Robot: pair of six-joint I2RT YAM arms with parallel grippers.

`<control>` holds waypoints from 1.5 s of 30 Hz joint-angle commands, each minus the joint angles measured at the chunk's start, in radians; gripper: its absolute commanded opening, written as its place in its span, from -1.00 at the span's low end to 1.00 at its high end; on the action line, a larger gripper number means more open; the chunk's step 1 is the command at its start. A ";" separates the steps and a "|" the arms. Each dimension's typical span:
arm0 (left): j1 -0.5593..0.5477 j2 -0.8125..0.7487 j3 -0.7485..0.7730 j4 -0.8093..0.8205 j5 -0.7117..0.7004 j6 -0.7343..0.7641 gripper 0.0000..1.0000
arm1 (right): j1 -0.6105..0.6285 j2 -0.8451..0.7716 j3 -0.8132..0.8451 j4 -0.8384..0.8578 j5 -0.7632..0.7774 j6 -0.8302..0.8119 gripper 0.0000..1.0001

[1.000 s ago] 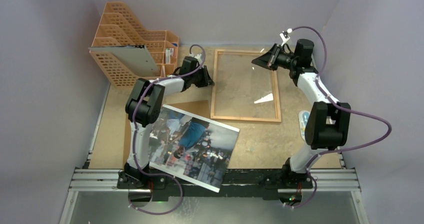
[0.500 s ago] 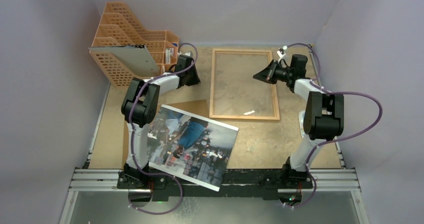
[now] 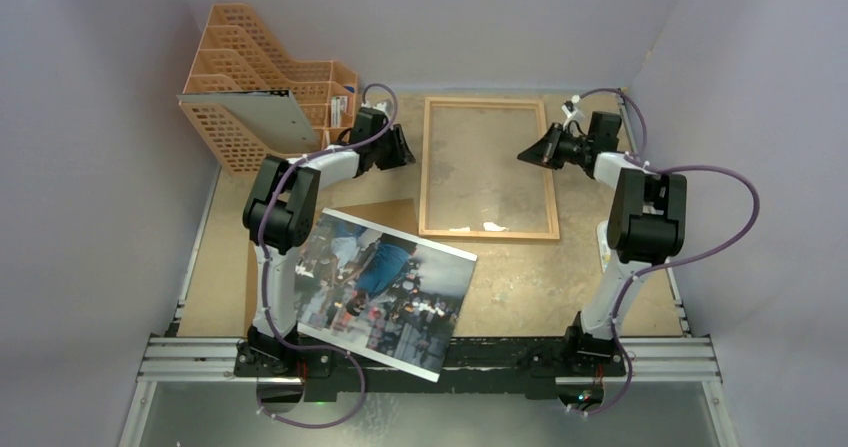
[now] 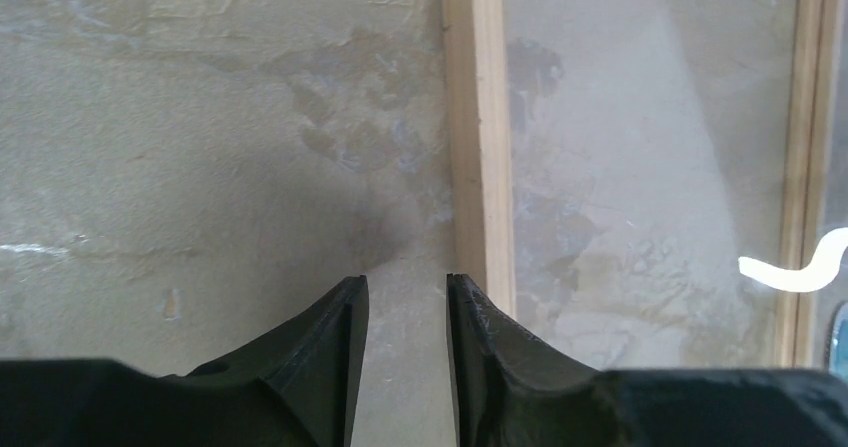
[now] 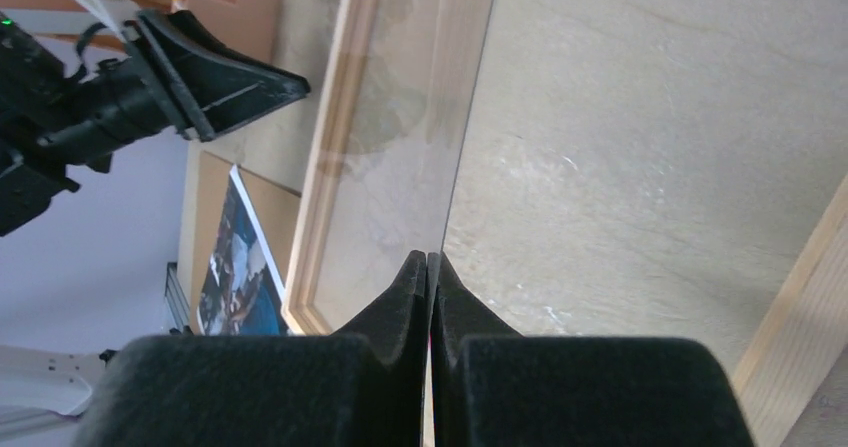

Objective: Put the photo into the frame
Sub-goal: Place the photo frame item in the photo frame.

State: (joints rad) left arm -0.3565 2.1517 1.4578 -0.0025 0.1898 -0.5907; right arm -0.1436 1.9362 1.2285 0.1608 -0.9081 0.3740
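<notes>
Left of the frame [image 3: 426, 167] — orange file rack [image 3: 240, 42], grey sheet [image 3: 270, 117] inside.

The frame [image 4: 480, 117] was of pale, bare wood with a fine grain, and it looked matt. Its pane [image 3: 485, 157] was clear and shiny and gave white reflections. The photo [image 3: 390, 287] was a glossy paper print. The bench [image 3: 520, 277] looked like a tan board, matt, stained and a little rough. The file rack [image 3: 235, 142] was orange plastic in an open grid. The jaws were black, matt plastic with fine ridges. The rail [image 3: 190, 359] was bare metal.
</notes>
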 commanded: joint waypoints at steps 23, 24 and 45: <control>-0.007 0.054 0.037 0.068 0.189 0.037 0.05 | -0.033 0.124 0.122 -0.171 -0.012 -0.100 -1.00; -0.007 0.056 0.038 0.068 0.189 0.037 0.04 | -0.034 0.124 0.120 -0.169 -0.014 -0.099 -1.00; -0.007 0.096 0.073 0.056 0.204 0.021 -0.25 | -0.033 0.069 0.046 -0.031 -0.116 -0.133 -1.00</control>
State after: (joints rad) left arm -0.3603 2.2230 1.5021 0.0586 0.3763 -0.5819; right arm -0.1761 2.0613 1.2976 0.0750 -0.9405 0.2665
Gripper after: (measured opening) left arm 0.399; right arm 0.004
